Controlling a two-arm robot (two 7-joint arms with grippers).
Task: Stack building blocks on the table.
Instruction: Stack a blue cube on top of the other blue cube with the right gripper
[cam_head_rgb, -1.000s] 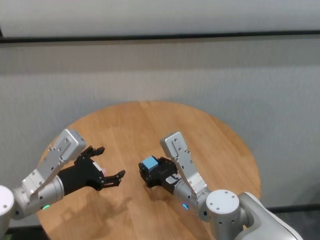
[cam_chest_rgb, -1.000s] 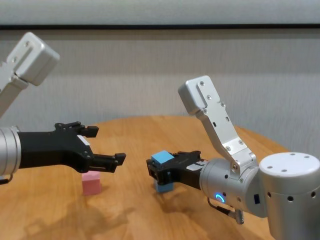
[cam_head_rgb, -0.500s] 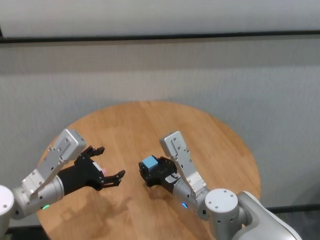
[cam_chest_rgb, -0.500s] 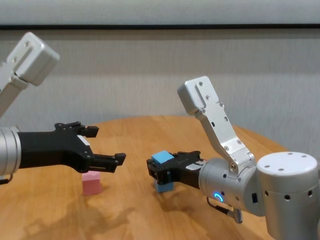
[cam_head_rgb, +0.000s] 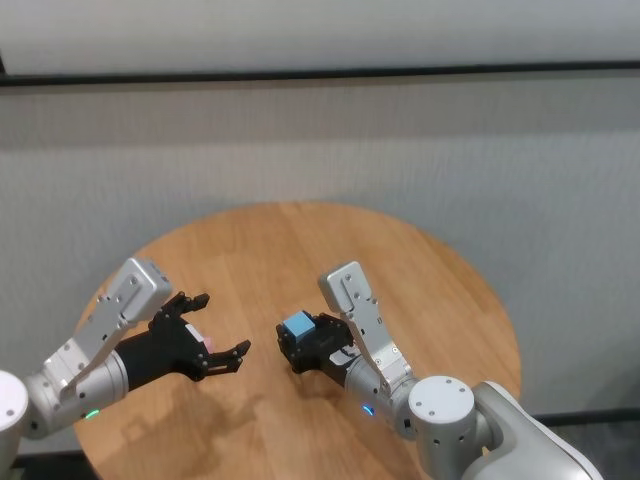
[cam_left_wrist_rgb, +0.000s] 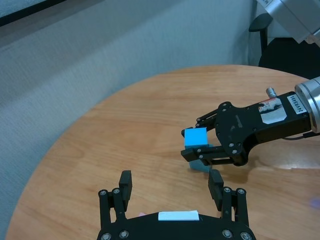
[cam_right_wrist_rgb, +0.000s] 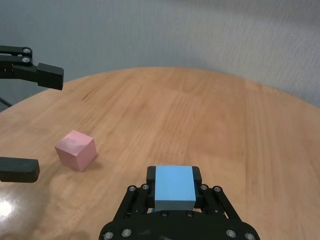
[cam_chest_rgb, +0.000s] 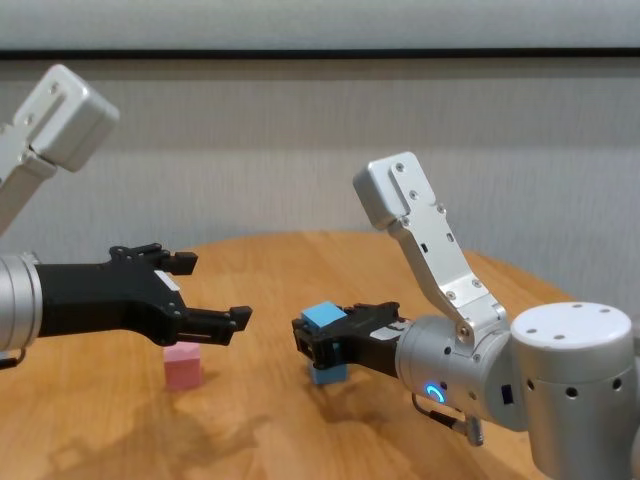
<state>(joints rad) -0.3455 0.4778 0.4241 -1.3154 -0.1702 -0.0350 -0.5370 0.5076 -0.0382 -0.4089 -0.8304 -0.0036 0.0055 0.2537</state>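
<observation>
My right gripper (cam_chest_rgb: 318, 335) is shut on a light blue block (cam_chest_rgb: 322, 317), holding it just over a second light blue block (cam_chest_rgb: 329, 375) that rests on the table (cam_chest_rgb: 255, 262). Whether the two touch is hidden by the fingers. The right wrist view shows the held block (cam_right_wrist_rgb: 174, 187) clamped between the fingers. The pink block (cam_chest_rgb: 183, 365) sits on the table to the left, also seen as the pink block (cam_right_wrist_rgb: 75, 149). My left gripper (cam_chest_rgb: 205, 290) hovers open above it, nothing between its fingers. From the left wrist, the left gripper (cam_left_wrist_rgb: 170, 180) faces the held blue block (cam_left_wrist_rgb: 195, 136).
The round wooden table (cam_head_rgb: 300, 240) carries only these blocks. A grey wall stands behind it. Bare wood lies at the far side and to the right of the blue blocks.
The right arm has shifted very slightly to the left with its block. The left gripper and the other blocks have not moved.
</observation>
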